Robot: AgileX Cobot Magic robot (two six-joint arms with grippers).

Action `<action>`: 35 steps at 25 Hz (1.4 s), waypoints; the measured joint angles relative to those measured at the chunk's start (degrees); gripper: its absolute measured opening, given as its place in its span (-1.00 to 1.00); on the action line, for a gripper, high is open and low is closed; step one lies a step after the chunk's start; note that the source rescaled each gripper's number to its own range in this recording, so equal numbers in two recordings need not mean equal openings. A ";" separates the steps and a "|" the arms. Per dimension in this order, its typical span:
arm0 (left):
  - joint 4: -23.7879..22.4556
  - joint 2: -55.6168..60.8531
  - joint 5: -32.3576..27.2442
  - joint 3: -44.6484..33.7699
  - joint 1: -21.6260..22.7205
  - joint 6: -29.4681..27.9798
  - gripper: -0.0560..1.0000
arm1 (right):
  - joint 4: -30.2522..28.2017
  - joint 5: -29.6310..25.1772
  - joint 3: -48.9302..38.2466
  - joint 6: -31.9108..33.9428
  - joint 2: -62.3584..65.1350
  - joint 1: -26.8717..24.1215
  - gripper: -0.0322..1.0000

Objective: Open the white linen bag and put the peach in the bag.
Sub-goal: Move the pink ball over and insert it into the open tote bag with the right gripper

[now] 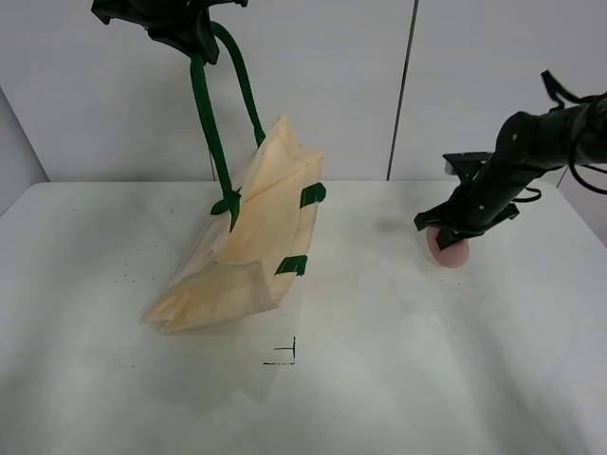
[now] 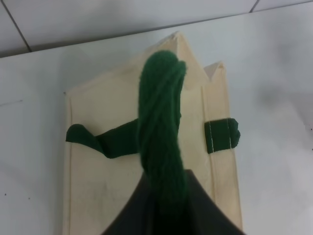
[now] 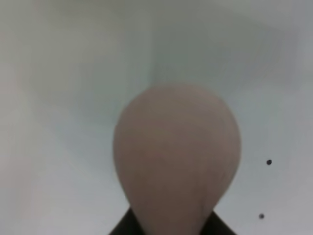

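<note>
The white linen bag (image 1: 248,242) hangs tilted, its lower end resting on the table. My left gripper (image 1: 194,43) is high above it, shut on a dark green strap handle (image 1: 209,123) and holding the bag up. In the left wrist view the strap (image 2: 161,127) runs from the jaws down to the cream cloth (image 2: 98,186), with a green tab (image 2: 221,135) at the side. The peach (image 1: 450,250) is at the right, low over the table. My right gripper (image 1: 448,235) is shut on it from above. The peach (image 3: 177,156) fills the right wrist view, blurred.
The white table (image 1: 398,379) has a small black corner mark (image 1: 286,355) in front of the bag. A white wall (image 1: 379,85) stands behind the table. The right arm (image 1: 531,142) reaches in from the right edge.
</note>
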State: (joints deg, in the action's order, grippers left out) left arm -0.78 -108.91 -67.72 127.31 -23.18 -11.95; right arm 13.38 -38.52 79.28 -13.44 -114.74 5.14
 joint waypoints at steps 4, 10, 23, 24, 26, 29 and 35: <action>-0.05 0.00 0.00 0.00 0.00 0.00 -0.89 | 7.27 -7.60 7.48 -5.10 5.01 1.46 -0.94; -0.05 0.00 0.00 0.00 0.00 0.00 -0.89 | 14.64 -9.97 16.62 -7.54 5.72 11.64 -0.94; 0.00 0.00 0.00 0.00 0.00 0.07 -0.89 | 21.90 2.20 16.97 -11.24 -8.71 26.50 -0.94; 0.00 0.00 0.00 0.00 0.00 0.07 -0.89 | 23.01 2.63 16.91 -13.40 -9.02 26.64 -0.94; 0.00 0.00 0.00 0.00 0.00 0.07 -0.89 | 26.05 3.41 16.91 -17.83 -9.20 26.89 -0.91; 0.00 0.00 0.00 0.00 0.00 0.07 -0.89 | 29.00 3.88 16.91 -23.55 -9.20 27.14 -0.29; 0.05 0.00 0.00 0.00 0.00 0.07 -0.89 | 28.12 5.23 16.91 -23.72 -9.20 27.28 0.93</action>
State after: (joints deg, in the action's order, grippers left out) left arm -0.73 -108.91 -67.72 127.31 -23.18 -11.88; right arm 41.50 -33.29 96.19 -37.16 -123.94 32.42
